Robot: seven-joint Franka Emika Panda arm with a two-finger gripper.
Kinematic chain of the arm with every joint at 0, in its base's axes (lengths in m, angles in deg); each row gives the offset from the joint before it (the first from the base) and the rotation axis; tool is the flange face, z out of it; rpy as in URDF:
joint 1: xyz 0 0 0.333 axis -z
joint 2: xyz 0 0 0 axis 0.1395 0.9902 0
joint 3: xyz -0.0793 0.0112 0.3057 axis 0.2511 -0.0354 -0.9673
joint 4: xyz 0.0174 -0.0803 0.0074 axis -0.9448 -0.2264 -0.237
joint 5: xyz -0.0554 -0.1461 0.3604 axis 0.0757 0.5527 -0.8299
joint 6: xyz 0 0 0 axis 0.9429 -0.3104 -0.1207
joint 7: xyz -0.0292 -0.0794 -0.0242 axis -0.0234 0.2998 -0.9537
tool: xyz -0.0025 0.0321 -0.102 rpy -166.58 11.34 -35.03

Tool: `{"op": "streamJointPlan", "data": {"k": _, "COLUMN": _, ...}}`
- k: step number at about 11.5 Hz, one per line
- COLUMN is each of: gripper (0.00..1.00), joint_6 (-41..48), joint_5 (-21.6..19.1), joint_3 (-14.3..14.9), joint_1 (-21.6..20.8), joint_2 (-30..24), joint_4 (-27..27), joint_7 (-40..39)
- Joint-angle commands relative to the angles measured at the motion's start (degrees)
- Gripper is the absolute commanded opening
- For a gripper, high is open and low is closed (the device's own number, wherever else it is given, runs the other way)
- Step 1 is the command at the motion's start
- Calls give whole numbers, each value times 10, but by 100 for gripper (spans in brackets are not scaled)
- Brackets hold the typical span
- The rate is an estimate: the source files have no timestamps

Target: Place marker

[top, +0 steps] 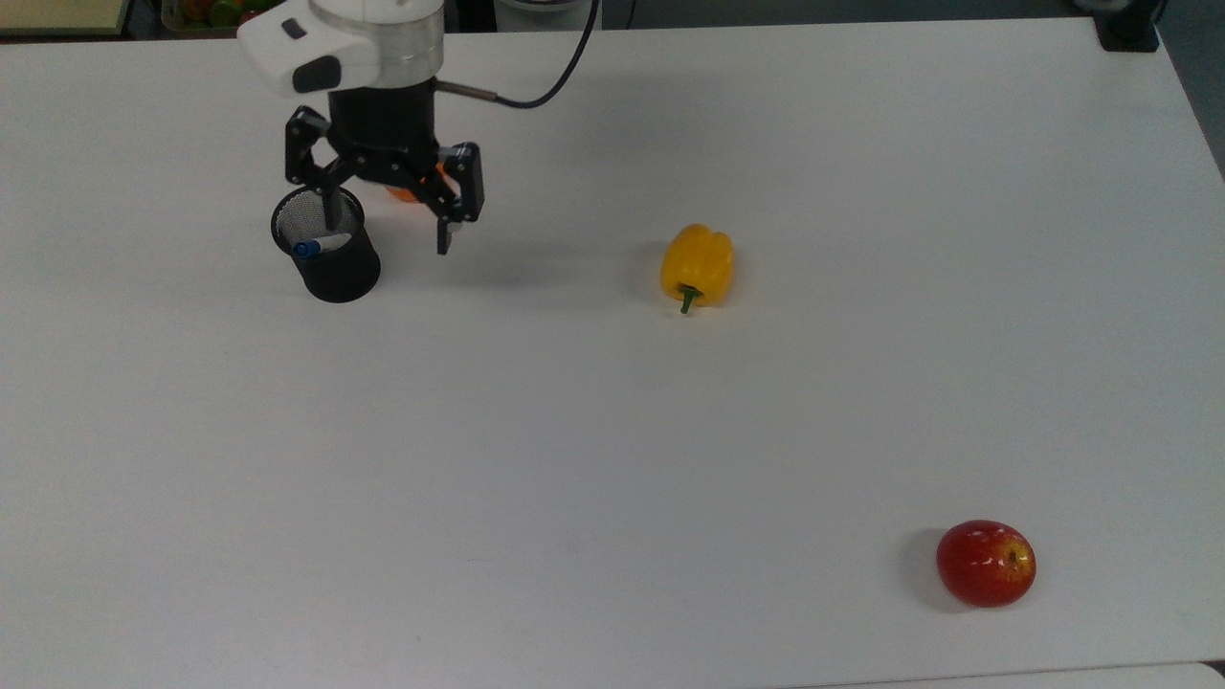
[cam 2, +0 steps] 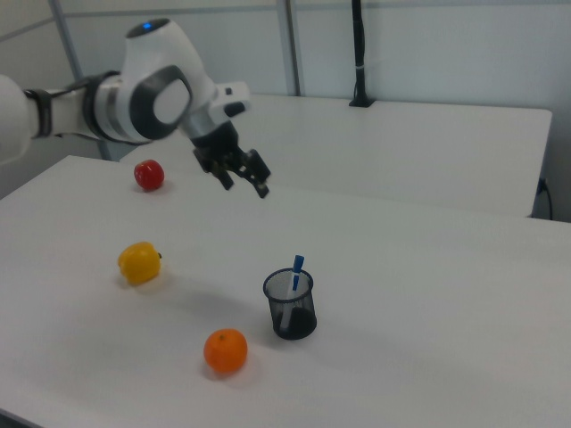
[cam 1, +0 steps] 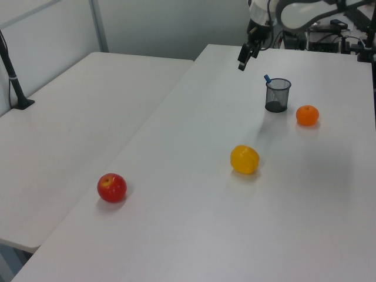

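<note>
Lab: white tables [top: 766, 431], robot arm [cam 2: 134, 102]

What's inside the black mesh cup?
A marker stands in the black mesh cup, leaning on the rim with its blue cap poking out the top. The mesh wall covers its lower end, so the bottom of the cup cannot be seen.

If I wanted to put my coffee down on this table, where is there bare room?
Plenty. The widest bare patch lies between the pepper and the apple, and across the whole table on the top view's lower left. It is crowded only by the cup holding the marker, with the orange beside it and the open gripper above.
</note>
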Motion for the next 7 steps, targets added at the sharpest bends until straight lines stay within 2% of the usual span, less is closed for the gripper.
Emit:
{"op": "streamJointPlan", "data": {"k": 1, "gripper": 100, "joint_6": 118, "joint_5": 0, "joint_3": 4, "joint_1": -50, "joint_2": -69, "joint_4": -12, "joint_7": -11}}
{"op": "streamJointPlan", "data": {"k": 4, "gripper": 100, "joint_6": 249, "joint_5": -11, "joint_3": 5, "joint_1": -76, "joint_2": -110, "joint_4": -4, "joint_7": -32}}
{"op": "streamJointPlan", "data": {"k": 7, "gripper": 100, "joint_6": 337, "joint_5": -52, "joint_3": 14, "joint_1": -69, "joint_2": -146, "joint_4": -3, "joint_7": -90}}
